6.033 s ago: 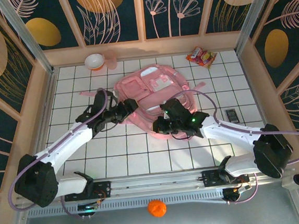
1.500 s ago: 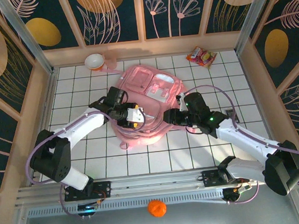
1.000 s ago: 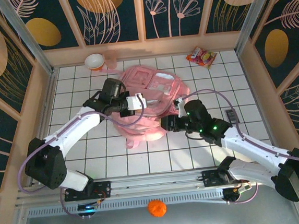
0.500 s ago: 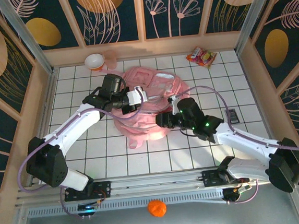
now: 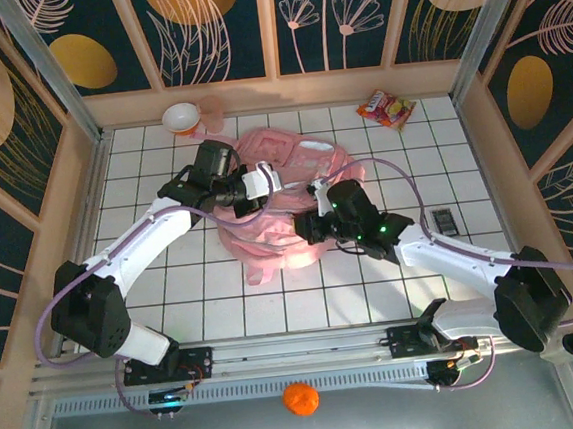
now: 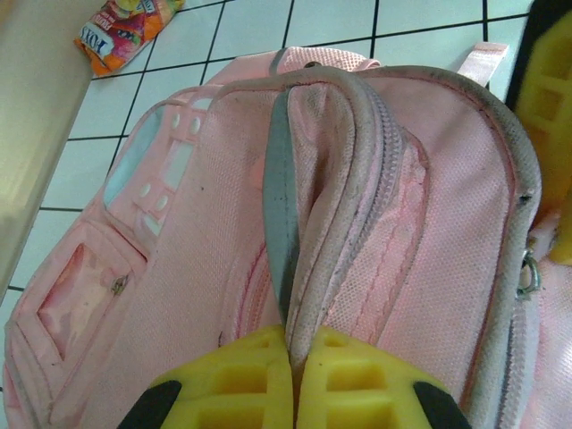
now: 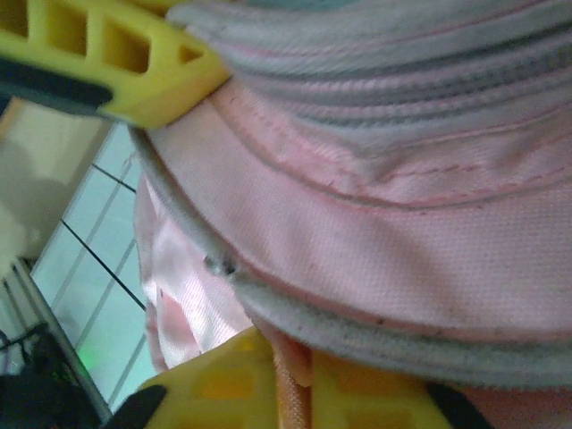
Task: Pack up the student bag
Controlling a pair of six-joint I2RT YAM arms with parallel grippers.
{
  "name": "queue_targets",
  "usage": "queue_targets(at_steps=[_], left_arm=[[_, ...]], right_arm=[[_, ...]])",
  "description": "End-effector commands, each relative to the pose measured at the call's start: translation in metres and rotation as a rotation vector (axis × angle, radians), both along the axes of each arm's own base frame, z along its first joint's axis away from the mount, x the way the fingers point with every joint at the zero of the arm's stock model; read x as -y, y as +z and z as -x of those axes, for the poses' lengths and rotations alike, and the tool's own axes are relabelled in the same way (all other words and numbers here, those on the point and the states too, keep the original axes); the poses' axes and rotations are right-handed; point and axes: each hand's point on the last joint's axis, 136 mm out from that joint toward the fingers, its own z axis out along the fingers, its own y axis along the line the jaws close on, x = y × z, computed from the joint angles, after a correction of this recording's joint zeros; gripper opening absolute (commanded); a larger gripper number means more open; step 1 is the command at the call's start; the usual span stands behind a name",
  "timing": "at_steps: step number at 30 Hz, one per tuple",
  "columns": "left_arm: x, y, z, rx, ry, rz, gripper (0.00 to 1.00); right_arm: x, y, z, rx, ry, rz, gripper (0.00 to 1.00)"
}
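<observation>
From above, we see the bag (image 5: 297, 161) bunched mid-bench (image 5: 274, 298) between the left claw (image 5: 255, 185) and right claw (image 5: 306, 225). At the left wrist, the left claw is clamped on the bag's grey-edged fold. At the right wrist, the right claw pinches its pink fabric.

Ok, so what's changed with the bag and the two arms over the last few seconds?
The student bag, flat six seconds ago, is now bunched up between the arms, its near end pulled toward the left. The left arm swung farther up the table; the left gripper is shut on the bag's piped rim, the right gripper on pink fabric. The bowl, snack packet and orange ball stayed put.
</observation>
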Motion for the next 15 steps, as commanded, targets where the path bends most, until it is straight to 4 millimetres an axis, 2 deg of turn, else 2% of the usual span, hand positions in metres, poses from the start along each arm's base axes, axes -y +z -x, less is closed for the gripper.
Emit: queue_targets(at_steps=[1,5,7,11,15], left_arm=[[0.019,0.053,-0.012,0.123,-0.029,0.128,0.00],[0.012,0.045,-0.021,0.134,0.023,0.083,0.00],[0.013,0.045,-0.019,0.127,0.012,0.085,0.00],[0.022,0.047,-0.003,0.086,-0.065,0.137,0.00],[0.024,0.042,0.002,0.057,-0.080,0.147,0.00]], right_arm=[[0.010,0.023,-0.013,0.048,-0.077,0.010,0.05],[0.011,0.028,-0.008,0.033,-0.065,0.011,0.04],[0.004,0.031,-0.003,0.012,-0.029,-0.006,0.10],[-0.009,0.035,-0.002,0.000,0.017,-0.053,0.12],[-0.015,0.043,-0.007,0.011,0.022,-0.073,0.25]])
